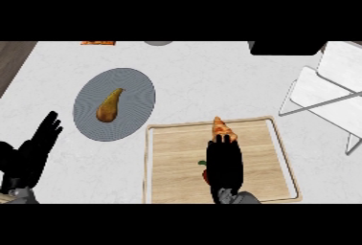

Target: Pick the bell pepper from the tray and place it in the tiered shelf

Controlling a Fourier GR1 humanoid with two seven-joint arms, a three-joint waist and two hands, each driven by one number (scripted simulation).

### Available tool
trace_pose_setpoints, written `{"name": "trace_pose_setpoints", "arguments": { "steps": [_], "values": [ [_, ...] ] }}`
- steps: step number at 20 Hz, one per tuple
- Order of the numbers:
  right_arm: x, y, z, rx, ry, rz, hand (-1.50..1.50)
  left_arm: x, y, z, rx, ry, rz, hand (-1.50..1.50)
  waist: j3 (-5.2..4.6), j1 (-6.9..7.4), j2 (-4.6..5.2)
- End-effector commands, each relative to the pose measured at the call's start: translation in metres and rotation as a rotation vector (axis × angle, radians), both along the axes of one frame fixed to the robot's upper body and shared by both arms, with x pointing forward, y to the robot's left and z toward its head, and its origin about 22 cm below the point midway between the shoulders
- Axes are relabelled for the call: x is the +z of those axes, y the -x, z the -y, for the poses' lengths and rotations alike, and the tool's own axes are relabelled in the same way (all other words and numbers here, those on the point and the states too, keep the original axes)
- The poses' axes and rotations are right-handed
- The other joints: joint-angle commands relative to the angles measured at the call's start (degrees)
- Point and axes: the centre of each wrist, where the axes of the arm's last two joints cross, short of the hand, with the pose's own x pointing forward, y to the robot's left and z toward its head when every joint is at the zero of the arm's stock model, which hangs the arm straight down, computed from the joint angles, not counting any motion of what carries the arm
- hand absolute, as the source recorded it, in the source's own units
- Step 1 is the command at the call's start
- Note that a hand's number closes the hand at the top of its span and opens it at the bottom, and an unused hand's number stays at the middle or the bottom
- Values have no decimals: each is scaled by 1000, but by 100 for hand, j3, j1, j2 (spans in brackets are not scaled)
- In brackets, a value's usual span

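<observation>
Bell pepper [204, 173] on tray [170, 158], mostly hidden beneath right robot hand [225, 160], fingers straight.

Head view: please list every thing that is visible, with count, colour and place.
Wooden tray: one, light brown, front centre of counter.
Red bell pepper: one, red with green stem, on tray, mostly hidden under right hand.
Pizza slice: one, orange, on tray's far edge.
Round plate: one, grey, left of tray.
Pear: one, yellow-brown, on plate.
Tiered shelf: one, white, right side.
Left hand: one, black, open, lower left edge.
Right hand: one, black, over the pepper.
</observation>
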Motion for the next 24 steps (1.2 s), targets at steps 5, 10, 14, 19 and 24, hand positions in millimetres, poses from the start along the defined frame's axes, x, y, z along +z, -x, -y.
{"name": "trace_pose_setpoints", "arguments": {
  "steps": [5,10,14,19,24],
  "values": [
    [-19,17,-10,63,56,6,150,11,-4,-11,2,-12,0,0,34,-5,76],
    [3,11,-6,99,53,133,150,8,-5,-5,4,-7,13,0,34,-11,75],
    [33,-28,99,-115,-122,198,150,3,1,-9,29,-9,-7,0,36,-100,85],
    [50,-43,161,-228,-249,254,150,7,2,-10,18,-18,3,0,36,-42,78],
    [82,-12,146,-259,-308,353,150,10,-2,-6,22,-3,-18,0,34,-60,65]
  ]
}}
